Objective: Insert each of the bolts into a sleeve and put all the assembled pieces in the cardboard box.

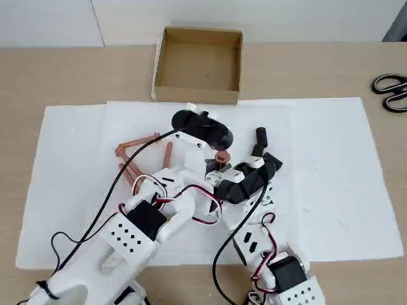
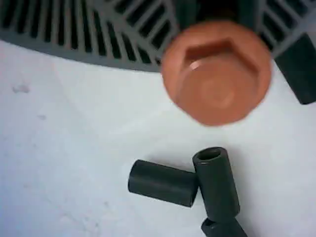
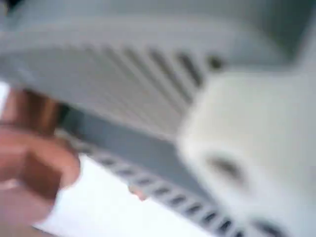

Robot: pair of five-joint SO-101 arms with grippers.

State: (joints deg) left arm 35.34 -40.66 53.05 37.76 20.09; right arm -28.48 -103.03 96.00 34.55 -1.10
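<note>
An orange-brown bolt (image 1: 221,157) stands head up above the white paper, right where my two grippers meet. My left gripper (image 1: 212,167) comes in from the left under its black camera, and my right gripper (image 1: 234,176) from the lower right. The left wrist view faces the bolt's hex head (image 2: 217,71) in front of a dark ribbed part (image 2: 98,34); what holds the bolt is hidden. The bolt (image 3: 29,168) shows blurred in the right wrist view. Several more bolts (image 1: 137,155) lie to the left. Black sleeves (image 1: 259,136) (image 2: 163,181) lie just right of the grippers. The cardboard box (image 1: 198,95) stands behind.
White paper (image 1: 331,165) covers the middle of the wooden table. Scissors (image 1: 391,92) lie at the far right edge. Black cables (image 1: 114,190) run from both arms toward the front edge.
</note>
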